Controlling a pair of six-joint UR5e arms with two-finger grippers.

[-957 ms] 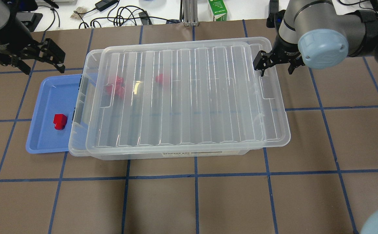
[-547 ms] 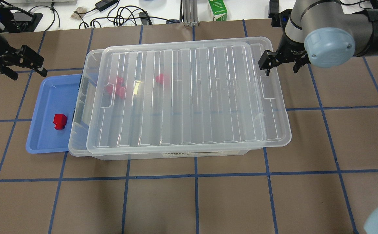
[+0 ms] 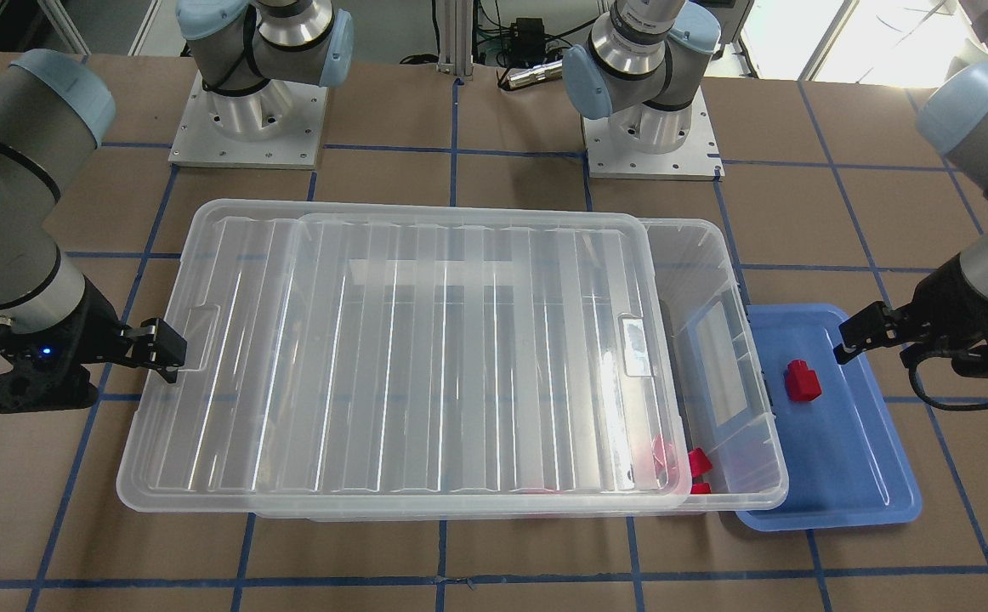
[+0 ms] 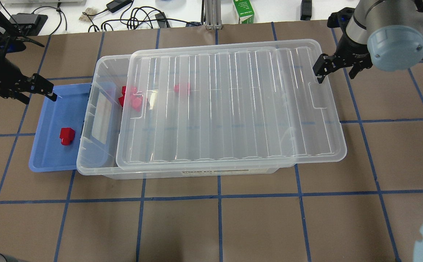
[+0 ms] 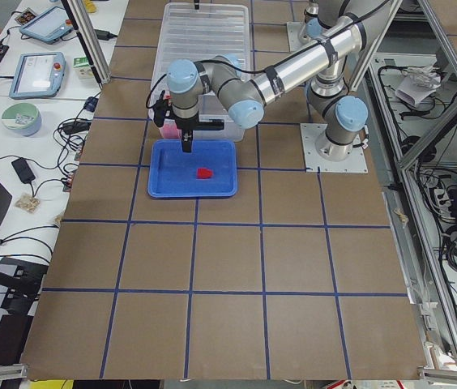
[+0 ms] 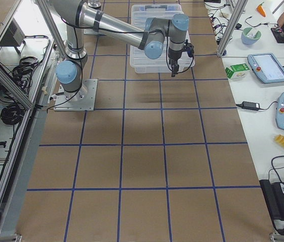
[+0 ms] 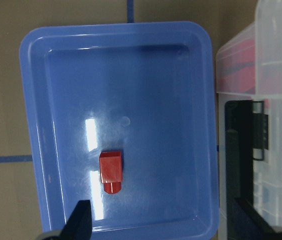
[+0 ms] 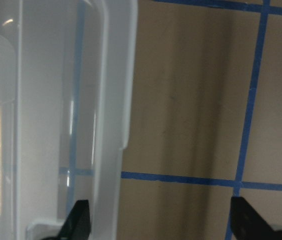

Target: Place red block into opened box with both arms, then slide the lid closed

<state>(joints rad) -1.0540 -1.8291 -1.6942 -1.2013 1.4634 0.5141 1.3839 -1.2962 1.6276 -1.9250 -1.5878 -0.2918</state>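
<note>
- Plainly, the small glossy red plastic block (image 7: 111, 171) lies on the floor of the shallow blue plastic tray (image 7: 56, 75), its stud end turned toward the left gripper (image 4: 38, 96).
- That gripper's black fingers (image 7: 81, 222) stand wide apart and hold nothing. In the left wrist view the block sits ahead of the tips, within the width of the gap but much nearer the finger at that view's left, touching neither.
- From overhead, the left gripper hangs over the tray's far left corner, apart from the block.
- The large clear translucent plastic box (image 4: 102, 160) stands just beside the tray, its rim overlapping the tray's edge. Other red blocks (image 4: 124, 98) lie inside toward its far left corner.
- The large flat ribbed clear plastic lid (image 4: 233, 109) rests on the box, set off toward the robot's right. The box's left end is uncovered and the lid overhangs the right end.
- The right gripper (image 4: 336, 72) is at the lid's right short end, near its far corner. Its fingers (image 8: 78, 222) are apart and clamp nothing. The lid's rim passes close by one finger; whether they touch I cannot tell.
</note>
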